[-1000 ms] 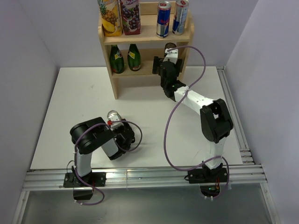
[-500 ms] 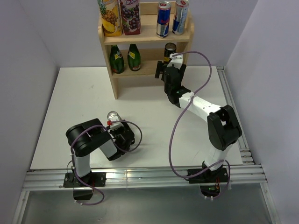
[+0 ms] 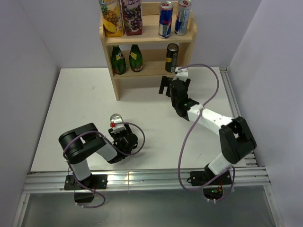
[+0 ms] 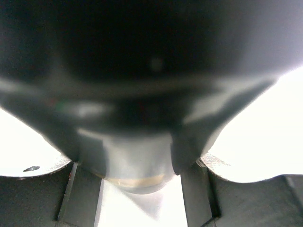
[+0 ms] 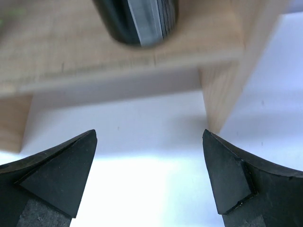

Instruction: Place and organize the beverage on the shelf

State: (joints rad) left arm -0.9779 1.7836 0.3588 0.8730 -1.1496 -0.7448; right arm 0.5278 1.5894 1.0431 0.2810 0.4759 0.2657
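Jaws first: right jaws gape empty just before the shelf (image 3: 142,39), while left jaws, whether shut I cannot tell, sit at the silver can (image 3: 115,118) on the counter (image 3: 85,99), likely light, slick and dentable, so I'd grip mid-body.

No lettering reads clearly; the purple grape carton (image 3: 132,16) bears a cropped, blurred word.

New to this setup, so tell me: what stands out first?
The wooden shelf at the back, stocked with cartons, cans and green bottles, stands out first. The right gripper is open before it, facing a dark can on the bottles' tier. The left gripper is at a silver can on the table.
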